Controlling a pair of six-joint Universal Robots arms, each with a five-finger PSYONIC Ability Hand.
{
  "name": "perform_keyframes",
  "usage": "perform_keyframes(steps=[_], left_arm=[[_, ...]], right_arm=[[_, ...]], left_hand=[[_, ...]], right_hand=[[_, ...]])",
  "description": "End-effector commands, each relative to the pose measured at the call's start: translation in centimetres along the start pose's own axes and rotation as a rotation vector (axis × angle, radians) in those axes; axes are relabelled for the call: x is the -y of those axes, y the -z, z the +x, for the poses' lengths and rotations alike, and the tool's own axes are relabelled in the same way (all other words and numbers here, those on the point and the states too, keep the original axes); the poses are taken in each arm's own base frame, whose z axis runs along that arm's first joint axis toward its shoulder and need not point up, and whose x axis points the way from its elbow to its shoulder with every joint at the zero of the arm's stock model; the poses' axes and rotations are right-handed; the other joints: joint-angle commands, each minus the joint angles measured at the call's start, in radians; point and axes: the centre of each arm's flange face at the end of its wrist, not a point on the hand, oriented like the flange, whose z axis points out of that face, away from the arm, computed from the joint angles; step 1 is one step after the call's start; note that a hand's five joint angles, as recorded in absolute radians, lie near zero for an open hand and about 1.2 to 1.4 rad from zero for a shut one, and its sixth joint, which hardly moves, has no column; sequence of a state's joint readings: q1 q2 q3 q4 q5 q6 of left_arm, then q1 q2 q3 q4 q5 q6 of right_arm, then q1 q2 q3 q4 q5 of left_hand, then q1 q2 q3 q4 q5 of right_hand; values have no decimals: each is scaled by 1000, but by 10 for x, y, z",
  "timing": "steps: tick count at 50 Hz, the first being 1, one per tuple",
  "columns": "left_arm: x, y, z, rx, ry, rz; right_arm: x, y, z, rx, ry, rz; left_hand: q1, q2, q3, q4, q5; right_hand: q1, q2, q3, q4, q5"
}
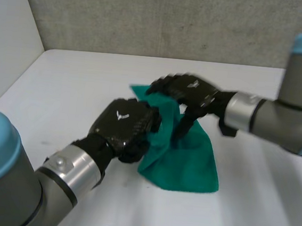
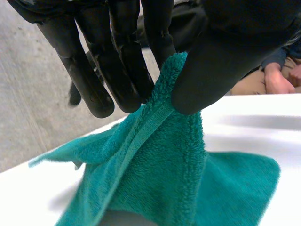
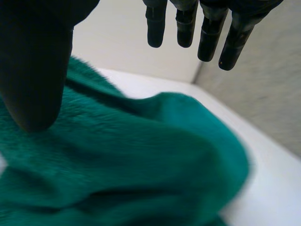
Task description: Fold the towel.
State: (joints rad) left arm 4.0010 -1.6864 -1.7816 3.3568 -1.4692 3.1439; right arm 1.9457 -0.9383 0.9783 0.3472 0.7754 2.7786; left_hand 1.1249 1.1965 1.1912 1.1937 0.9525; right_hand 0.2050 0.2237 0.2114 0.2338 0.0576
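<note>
A green towel (image 1: 185, 160) lies bunched on the white table (image 1: 78, 95), partly lifted at its left side. My left hand (image 1: 125, 125) is shut on the towel's hemmed edge (image 2: 155, 127), pinching it between fingers (image 2: 123, 66) and thumb and raising it off the table. My right hand (image 1: 187, 92) hovers over the towel's far part with straight, spread fingers (image 3: 209, 33). Its thumb (image 3: 35, 80) points down toward the cloth (image 3: 141, 155) and grips nothing.
A grey wall (image 1: 165, 18) closes the back of the table. A person's hand (image 2: 282, 75) appears past the table's edge in the left wrist view. Bare tabletop stretches to the left and in front of the towel.
</note>
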Motion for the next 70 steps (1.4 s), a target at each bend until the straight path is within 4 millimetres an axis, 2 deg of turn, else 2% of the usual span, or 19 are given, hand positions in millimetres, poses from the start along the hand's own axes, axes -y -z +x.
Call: perform_keyframes(steps=[1,2,5,10,14,15,19,22,25,28,29,31,32,35,40,49,56,63,70], left_arm=[[-16,5,0,8,6,-53],[-16,6,-1,9,7,-56],[-17,4,-4,21,8,-56],[-9,-8,-20,67,6,-13],[13,-35,-37,111,-33,106],[20,-41,-40,121,-48,139],[66,-64,-54,220,-116,333],[97,-72,-60,301,-111,451],[100,-73,-59,305,-103,471],[95,-74,-59,302,-96,461],[86,-75,-58,298,-86,435],[66,-75,-56,287,-59,380],[56,-75,-56,285,-41,347],[41,-75,-59,290,-5,298],[-5,-65,-71,317,155,123],[-50,-68,-74,334,275,-30],[-70,-81,-73,316,326,-103],[-77,-85,-60,232,448,-158],[-78,-110,-50,188,570,-117]], right_arm=[[-47,-34,-31,60,106,-113],[-48,-36,-30,43,126,-118],[-38,-46,-18,-85,206,-111],[-1,-54,17,-354,293,24],[41,-41,36,-520,293,174],[65,-29,37,-555,291,248],[104,-1,27,-581,270,376],[117,13,17,-587,273,412],[122,28,3,-583,276,411],[122,42,-7,-587,271,402],[122,42,-7,-587,271,402],[122,51,-10,-596,268,395],[122,52,-9,-598,268,395],[123,56,-12,-600,264,387],[124,60,-11,-635,246,367],[133,72,-18,-657,240,368],[150,90,-31,-668,257,417],[145,93,-36,-659,241,391],[145,100,-47,-642,223,376]], left_hand=[[271,200,205,203,269],[271,200,205,203,269],[271,200,205,203,269],[271,200,205,203,269],[271,200,205,203,269],[271,200,205,203,269],[271,200,205,203,269],[271,200,205,203,269],[271,200,205,203,269],[271,200,205,203,269],[65,-6,-1,-3,63],[-761,-833,-828,-830,-763],[-849,-920,-915,-918,-851],[-870,-942,-937,-939,-872],[-876,-948,-942,-945,-878],[-894,-965,-960,-963,-896],[-882,-954,-948,-951,-884],[-882,-954,-948,-951,-884],[-867,-939,-934,-936,-870]], right_hand=[[211,192,204,182,183],[366,347,359,337,339],[1190,1171,1183,1161,1163],[1191,1173,1185,1162,1164],[1191,1173,1185,1162,1164],[1191,1173,1185,1162,1164],[1191,1173,1185,1162,1164],[1191,1173,1185,1162,1164],[1191,1173,1185,1162,1164],[1191,1173,1185,1162,1164],[1191,1173,1185,1162,1164],[1191,1173,1185,1162,1164],[1191,1173,1185,1162,1164],[1191,1173,1185,1162,1164],[1191,1173,1185,1162,1164],[1191,1173,1185,1162,1164],[1191,1173,1185,1162,1164],[1191,1173,1185,1162,1164],[1191,1173,1185,1162,1164]])
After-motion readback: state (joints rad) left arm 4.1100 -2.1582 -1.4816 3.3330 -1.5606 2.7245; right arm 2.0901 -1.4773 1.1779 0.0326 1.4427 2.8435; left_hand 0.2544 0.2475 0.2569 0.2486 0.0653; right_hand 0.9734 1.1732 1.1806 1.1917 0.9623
